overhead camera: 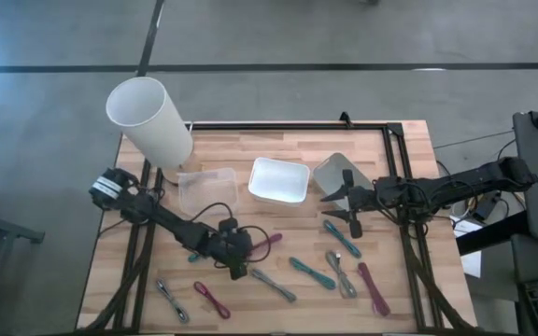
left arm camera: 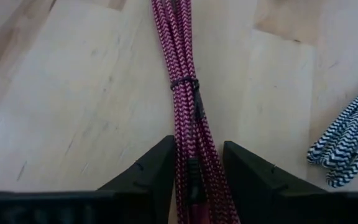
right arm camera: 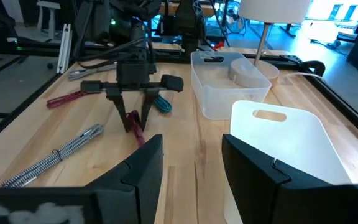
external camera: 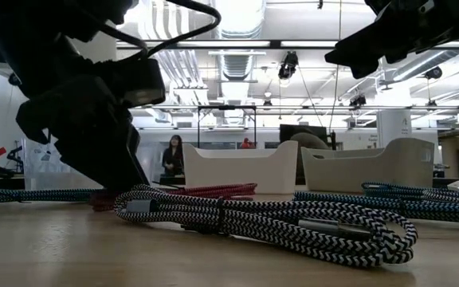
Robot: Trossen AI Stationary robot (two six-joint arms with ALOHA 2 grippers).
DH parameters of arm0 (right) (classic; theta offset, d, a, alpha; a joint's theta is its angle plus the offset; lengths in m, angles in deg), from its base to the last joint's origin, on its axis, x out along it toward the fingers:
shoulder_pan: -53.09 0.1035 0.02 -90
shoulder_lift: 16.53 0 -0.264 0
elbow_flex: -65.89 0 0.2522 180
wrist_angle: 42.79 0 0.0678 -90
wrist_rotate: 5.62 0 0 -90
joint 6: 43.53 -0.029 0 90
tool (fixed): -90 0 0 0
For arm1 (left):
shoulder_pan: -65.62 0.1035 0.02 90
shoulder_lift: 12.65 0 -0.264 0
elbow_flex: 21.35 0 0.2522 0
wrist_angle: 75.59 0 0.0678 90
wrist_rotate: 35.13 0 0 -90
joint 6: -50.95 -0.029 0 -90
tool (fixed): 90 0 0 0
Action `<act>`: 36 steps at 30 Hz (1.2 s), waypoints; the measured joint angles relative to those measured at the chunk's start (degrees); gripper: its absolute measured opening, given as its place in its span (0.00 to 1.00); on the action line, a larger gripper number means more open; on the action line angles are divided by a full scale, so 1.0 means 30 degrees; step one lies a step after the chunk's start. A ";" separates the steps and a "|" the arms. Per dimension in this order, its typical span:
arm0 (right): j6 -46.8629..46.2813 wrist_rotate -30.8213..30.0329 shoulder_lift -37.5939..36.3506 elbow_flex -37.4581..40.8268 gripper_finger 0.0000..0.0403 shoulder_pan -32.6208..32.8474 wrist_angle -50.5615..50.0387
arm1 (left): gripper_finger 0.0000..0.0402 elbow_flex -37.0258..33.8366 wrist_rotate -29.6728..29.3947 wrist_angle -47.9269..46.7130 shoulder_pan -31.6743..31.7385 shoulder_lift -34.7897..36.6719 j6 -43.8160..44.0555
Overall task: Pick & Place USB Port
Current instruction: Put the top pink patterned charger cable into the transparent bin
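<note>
A dark red braided USB cable [left arm camera: 185, 93], bundled and tied with a thin band, lies flat on the wooden table [overhead camera: 267, 243]. My left gripper [left arm camera: 199, 180] stands over one end of it, fingers pointing down [right arm camera: 135, 124], and is closing on the bundle. My right gripper [right arm camera: 192, 162] hovers open above the table's right half [overhead camera: 336, 203], beside the grey bin [overhead camera: 334, 171], touching nothing. A white tray [overhead camera: 278, 180] and a clear container [overhead camera: 206, 189] sit at the table's middle, toward the far side. My left gripper has the red bundle between its two fingers [left arm camera: 160, 177], a short way past the tie band, on the stretch [left arm camera: 194, 158] that fills the gap. The fingers come from above, one on each side, so the bundle runs lengthwise between them. The cable still lies on the table.
Several other bundled cables lie across the near half: black-and-white [overhead camera: 274, 285], teal [overhead camera: 311, 273], red [overhead camera: 211, 299], purple [overhead camera: 374, 287]. A black-and-white one [left arm camera: 347, 143] lies close beside the red cable. A white cylinder [overhead camera: 149, 117] stands at the far left corner.
</note>
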 joint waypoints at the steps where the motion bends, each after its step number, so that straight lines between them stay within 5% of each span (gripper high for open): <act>1: 0.0000 0.0000 0.0007 0.0000 0.40 0.0005 0.0000 | 0.32 0.0007 0.0005 0.0034 -0.0007 -0.0040 -0.0044; 9: 0.0007 -0.0007 0.0016 0.0000 0.40 0.0003 0.0000 | 0.05 0.0000 -0.0069 -0.0080 0.0006 0.0356 -0.0333; 16: 0.0007 -0.0019 0.0050 0.0007 0.40 -0.0003 -0.0010 | 0.09 0.0725 -0.1360 -0.1460 -0.0022 0.1745 -0.1220; 28: 0.0006 -0.0008 0.0600 0.0007 0.40 0.0005 -0.0015 | 0.06 0.5994 -0.4435 -1.7315 0.0171 0.3468 0.0360; 36: 0.0001 -0.0007 0.0940 0.0007 0.40 -0.0003 0.0046 | 0.06 0.8371 -0.4745 -2.4671 0.0323 0.4492 0.1908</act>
